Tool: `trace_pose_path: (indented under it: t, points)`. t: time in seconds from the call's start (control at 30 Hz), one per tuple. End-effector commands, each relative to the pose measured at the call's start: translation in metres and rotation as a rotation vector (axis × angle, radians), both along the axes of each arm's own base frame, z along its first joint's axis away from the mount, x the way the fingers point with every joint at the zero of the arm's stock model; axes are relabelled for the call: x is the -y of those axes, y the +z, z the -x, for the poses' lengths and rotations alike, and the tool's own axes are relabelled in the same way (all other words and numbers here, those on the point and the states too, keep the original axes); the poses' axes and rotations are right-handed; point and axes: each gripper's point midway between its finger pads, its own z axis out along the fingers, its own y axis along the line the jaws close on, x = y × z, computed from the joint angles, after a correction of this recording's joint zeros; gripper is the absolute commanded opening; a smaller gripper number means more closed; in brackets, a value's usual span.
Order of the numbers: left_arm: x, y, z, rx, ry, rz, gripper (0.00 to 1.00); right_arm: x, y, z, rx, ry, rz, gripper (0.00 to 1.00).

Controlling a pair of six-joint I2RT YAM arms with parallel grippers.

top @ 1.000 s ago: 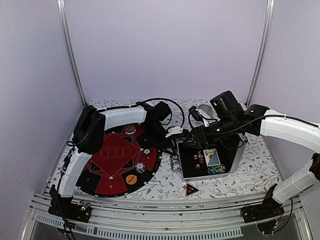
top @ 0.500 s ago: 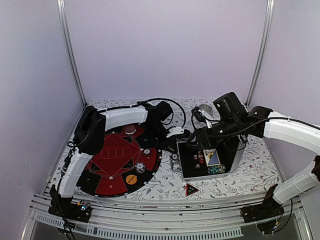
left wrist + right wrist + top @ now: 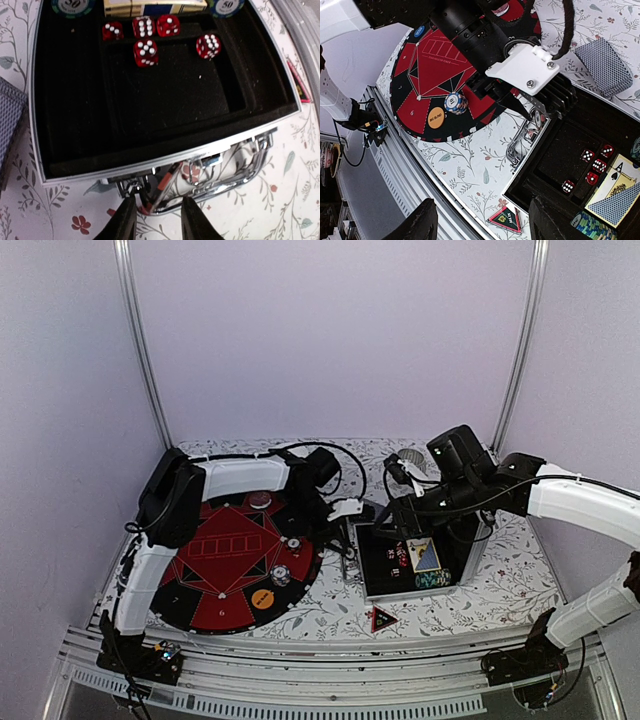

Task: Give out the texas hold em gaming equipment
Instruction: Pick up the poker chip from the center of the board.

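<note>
Reaching down beside the open silver case with black lining [image 3: 33,90], the left hand [image 3: 157,202] has a thin red-and-black striped poker chip [image 3: 165,185] right in the gap between its two black fingers [image 3: 125,222]. The chip is up on its edge and tipped. Its long line slants across the gap, from the left finger up toward the case. It sits just outside the case wall that faces the round red-and-black game mat [image 3: 225,560], close by the shiny metal handle [image 3: 220,186]. That spot is near the middle of the flowery desk [image 3: 330,615], between the mat and the case.

The fingers are partly apart, and I cannot tell if they pinch the chip or only stand around it. The left hand is much the nearer one. The mat lies to its left, so I think the chip has to go that way.

The left arm [image 3: 240,475] comes up from the near left corner of the desk, goes over the mat and bends its wrist down. The right hand [image 3: 398,512] hangs above the far edge of the case, its fingers wide apart and holding nothing.
</note>
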Motion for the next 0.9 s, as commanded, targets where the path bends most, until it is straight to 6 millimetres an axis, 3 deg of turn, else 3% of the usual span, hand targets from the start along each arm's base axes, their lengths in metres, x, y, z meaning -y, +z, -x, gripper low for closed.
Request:
trace_pose_path:
  t: [0.0, 0.3, 0.47, 0.73, 0.87]
  points:
    - [-0.008, -0.011, 0.001, 0.046, 0.022, -0.055, 0.33, 0.006, 0.003, -0.001, 0.019, -0.010, 0.006, 0.64]
    - [0.003, -0.008, 0.005, 0.096, -0.026, -0.047, 0.34, 0.004, 0.001, -0.004, 0.018, -0.004, 0.012, 0.64]
    - [0.009, -0.001, 0.001, 0.097, -0.004, -0.023, 0.29, 0.004, 0.003, -0.004, 0.019, -0.002, 0.011, 0.64]
    - [0.009, 0.007, 0.000, 0.103, 0.014, -0.011, 0.01, 0.006, 0.003, -0.003, 0.017, -0.007, 0.016, 0.64]
    - [0.009, 0.016, 0.002, 0.098, 0.018, 0.020, 0.00, 0.008, 0.004, -0.003, 0.019, -0.012, 0.017, 0.64]
